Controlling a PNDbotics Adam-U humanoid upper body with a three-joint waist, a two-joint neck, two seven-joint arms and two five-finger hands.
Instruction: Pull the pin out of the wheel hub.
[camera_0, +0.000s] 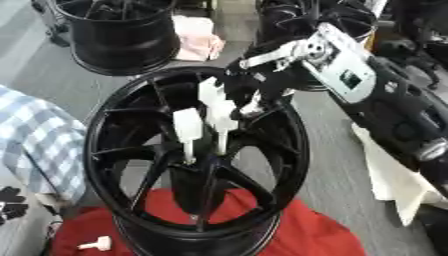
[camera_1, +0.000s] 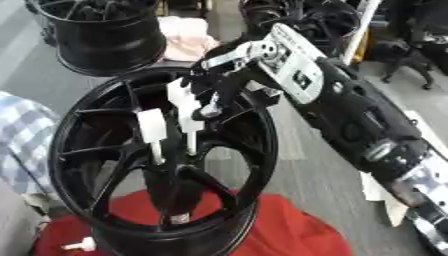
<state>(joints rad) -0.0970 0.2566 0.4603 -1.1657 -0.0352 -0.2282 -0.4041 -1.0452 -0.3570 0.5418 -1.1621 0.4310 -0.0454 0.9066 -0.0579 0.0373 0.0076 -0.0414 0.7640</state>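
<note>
Right hand by upper pin at wheel hub

Black wheel (camera_0: 131, 150) lies flat on a red cloth (camera_0: 315, 235), open face toward the camera. Three white pins sit in the hub, long axes near vertical, broad heads up, thin shanks down. Upper pin (camera_0: 214, 107) just behind the other two (camera_0: 187, 130). Right arm enters from the right, forearm sloping up-left. Right hand (camera_1: 229, 82) reaches inside the rim, fingers spread beside the upper pin's head. A fourth white pin (camera_0: 96, 244) lies flat on the cloth. Left hand (camera_0: 10, 202) shows dark at the left edge; cannot tell its fingers.
</note>
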